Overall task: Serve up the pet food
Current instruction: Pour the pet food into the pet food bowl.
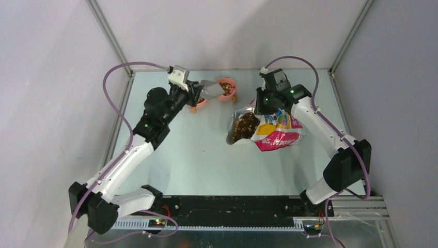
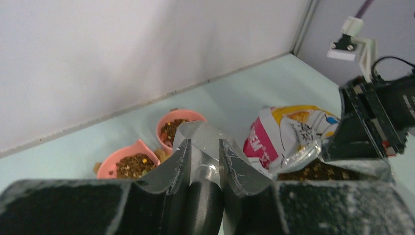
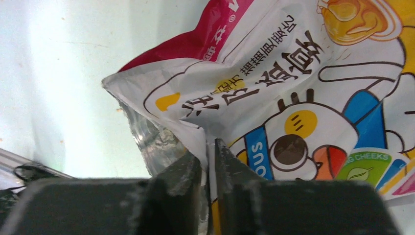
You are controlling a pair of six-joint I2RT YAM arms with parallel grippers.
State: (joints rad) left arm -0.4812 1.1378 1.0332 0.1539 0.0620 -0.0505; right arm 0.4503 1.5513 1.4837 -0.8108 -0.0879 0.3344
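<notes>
Top external view: the left tool (image 1: 196, 93) pinches a scoop (image 1: 210, 89) at a pink bowl (image 1: 232, 81) holding pet food (image 1: 225, 89). The right tool (image 3: 209, 149) pinches the bag (image 3: 293, 98) edge, and more kibble fills the bag's mouth.

Pet food (image 1: 244, 127) partly within bag (image 1: 280, 134), visible at its mouth.

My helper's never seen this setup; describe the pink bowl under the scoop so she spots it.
Along the pale green table's far edge, left of the printed cat-food bag, sit two round pink bowls. That bowl is the one nearer the bag, under the grey metal scoop; its twin hides partly behind the left gripper.
</notes>
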